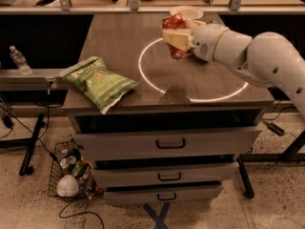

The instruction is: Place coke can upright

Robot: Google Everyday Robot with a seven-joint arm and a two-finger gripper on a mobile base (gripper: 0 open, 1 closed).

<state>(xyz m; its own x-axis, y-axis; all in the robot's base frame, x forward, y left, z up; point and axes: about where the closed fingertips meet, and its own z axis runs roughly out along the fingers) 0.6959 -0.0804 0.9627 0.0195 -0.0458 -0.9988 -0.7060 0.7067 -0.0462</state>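
Observation:
The coke can (174, 22) is red with white lettering. It is held above the back middle of the dark table (114, 37), roughly upright with a slight tilt. My gripper (174, 38) is shut on the can, with cream fingers (171, 36) across its middle. The white arm comes in from the right. The can's shadow (174, 93) falls on the table near the front edge, inside a white ring of light (143, 75).
A green chip bag (99, 82) lies at the table's front left corner. A white round bowl (187, 11) sits at the back edge behind the can. A water bottle (20, 61) stands on a left shelf. A wire basket (71, 171) sits on the floor by the drawers (169, 143).

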